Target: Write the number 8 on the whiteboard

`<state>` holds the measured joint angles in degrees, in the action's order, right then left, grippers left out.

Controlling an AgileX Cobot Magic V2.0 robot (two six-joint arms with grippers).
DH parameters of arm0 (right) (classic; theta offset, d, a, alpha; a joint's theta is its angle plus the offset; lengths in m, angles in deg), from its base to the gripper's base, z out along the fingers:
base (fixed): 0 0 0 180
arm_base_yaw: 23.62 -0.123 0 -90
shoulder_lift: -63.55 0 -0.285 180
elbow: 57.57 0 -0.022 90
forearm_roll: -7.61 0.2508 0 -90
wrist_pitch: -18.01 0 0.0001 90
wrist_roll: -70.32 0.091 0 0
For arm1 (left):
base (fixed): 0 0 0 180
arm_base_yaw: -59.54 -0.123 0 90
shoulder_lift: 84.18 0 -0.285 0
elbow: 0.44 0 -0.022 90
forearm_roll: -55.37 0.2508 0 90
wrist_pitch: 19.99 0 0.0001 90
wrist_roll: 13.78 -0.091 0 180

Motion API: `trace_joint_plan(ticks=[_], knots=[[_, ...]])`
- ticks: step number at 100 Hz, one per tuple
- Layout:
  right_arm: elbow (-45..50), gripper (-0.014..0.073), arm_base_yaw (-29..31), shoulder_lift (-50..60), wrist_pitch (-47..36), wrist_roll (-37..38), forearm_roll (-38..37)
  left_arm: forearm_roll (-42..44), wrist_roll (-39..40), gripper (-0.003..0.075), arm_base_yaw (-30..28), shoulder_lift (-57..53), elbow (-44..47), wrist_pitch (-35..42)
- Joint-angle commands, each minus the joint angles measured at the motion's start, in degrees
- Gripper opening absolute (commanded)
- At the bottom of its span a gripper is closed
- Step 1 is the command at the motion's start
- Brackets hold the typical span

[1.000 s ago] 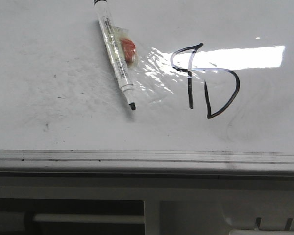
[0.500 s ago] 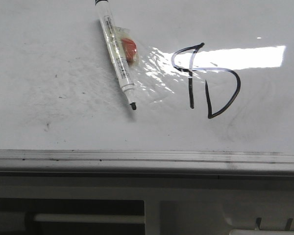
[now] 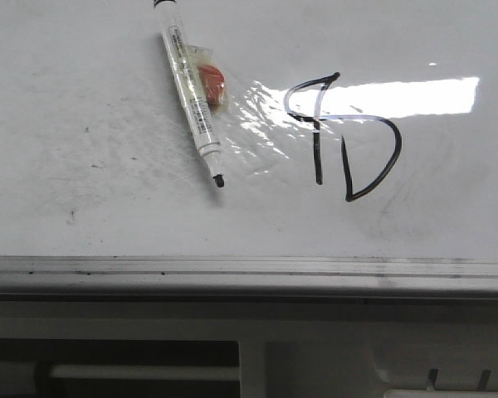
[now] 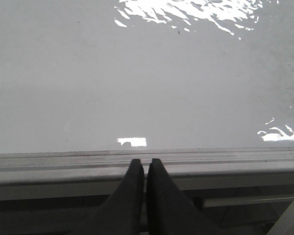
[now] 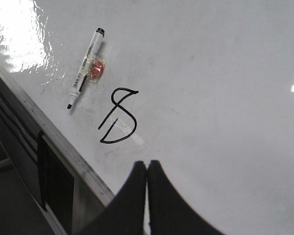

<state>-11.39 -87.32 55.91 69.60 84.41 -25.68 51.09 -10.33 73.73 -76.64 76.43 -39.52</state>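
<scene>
The number 8 (image 3: pixel 344 137) is drawn in thin black strokes on the whiteboard (image 3: pixel 108 199), right of centre in the front view, across a glare patch. It also shows in the right wrist view (image 5: pixel 118 117). A white marker (image 3: pixel 191 95) with a black tip lies uncapped on the board, left of the number, with a red-orange blob (image 3: pixel 212 81) beside it. My right gripper (image 5: pixel 147 164) is shut and empty, above the board near the number. My left gripper (image 4: pixel 146 162) is shut and empty over the board's grey edge strip (image 4: pixel 225 164). Neither gripper shows in the front view.
The board's grey metal edge strip (image 3: pixel 249 269) runs across the front. Below it is a pale frame with a dark opening (image 3: pixel 108 352) and a white bar (image 3: pixel 141 372). Faint grey smudges mark the board's left part (image 3: pixel 91 166).
The whole front view has shifted slightly: marker and number sit a little further left in frame. Nothing on the board has moved relative to anything else.
</scene>
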Motion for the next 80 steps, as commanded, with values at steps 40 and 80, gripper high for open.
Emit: trace_joint_plan(ticks=[40,80], knots=[[-0.9,-0.0043,0.7,-0.9,-3.6,0.2,-2.1,-0.7,0.7,-0.0020,-0.1,-1.5,2.2,1.8],[19.8,-0.0043,26.5,-1.0,-36.3,2.9,6.3,-0.7,0.7,-0.0020,-0.1,-1.5,2.2,1.8]])
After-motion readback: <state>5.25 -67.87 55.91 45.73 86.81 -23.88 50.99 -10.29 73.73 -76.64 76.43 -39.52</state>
